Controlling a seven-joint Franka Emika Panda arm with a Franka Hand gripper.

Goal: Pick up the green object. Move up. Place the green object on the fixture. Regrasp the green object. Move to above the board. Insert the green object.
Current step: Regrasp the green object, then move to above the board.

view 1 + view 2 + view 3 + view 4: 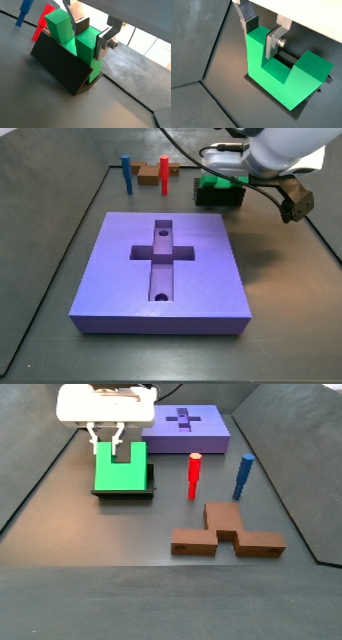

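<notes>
The gripper [263,31] stands at the fixture [60,65], its jaws closed on one upright arm of the green object [284,72], a silver finger [272,42] flat against each side of it. The green object rests on the fixture, beside the board [187,428].

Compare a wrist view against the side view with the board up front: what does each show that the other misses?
Only the wrist view: the claw close up, its fingers around one arm of the green object, which sits on the dark fixture; whether the pads press on it I can't tell.

Only the side view: the purple board with its cross-shaped slot.

Both: the green object on the fixture, though the side view shows just a small patch under the arm.
</notes>
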